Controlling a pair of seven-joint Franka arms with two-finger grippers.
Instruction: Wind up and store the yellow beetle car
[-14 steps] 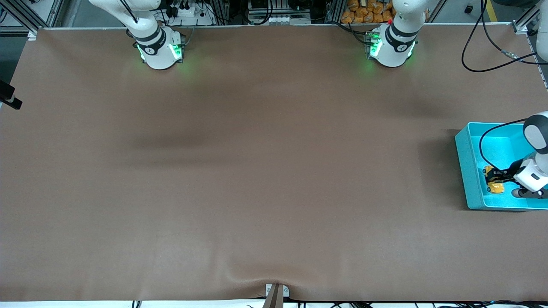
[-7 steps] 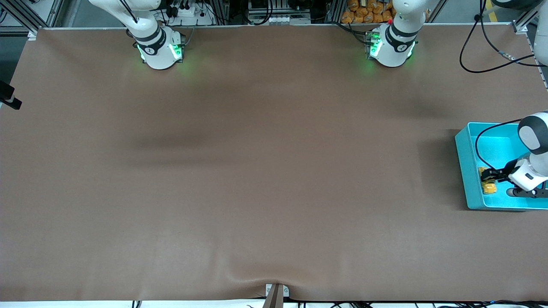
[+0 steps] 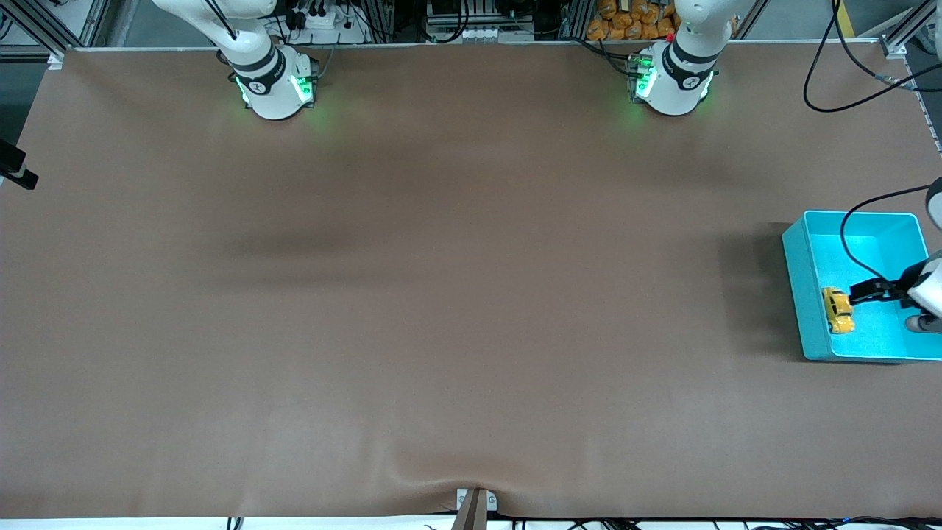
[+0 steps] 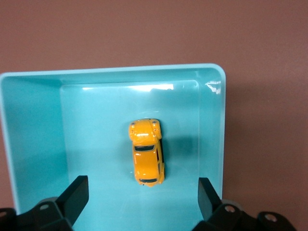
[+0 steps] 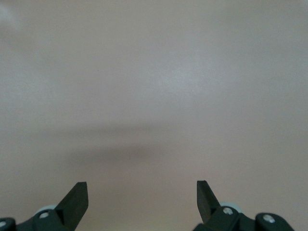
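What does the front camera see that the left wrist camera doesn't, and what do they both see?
Only the front view shows the whole brown table, both arm bases along its top edge, and where the teal bin stands: at the left arm's end. Only the left wrist view shows the left gripper wide open. Both show the yellow beetle car lying free on the bin floor, near a wall. Only the front view shows a fingertip of the right gripper, at the left edge.

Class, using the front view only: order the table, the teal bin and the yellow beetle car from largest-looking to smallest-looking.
1. Table
2. Teal bin
3. Yellow beetle car, lying in the bin
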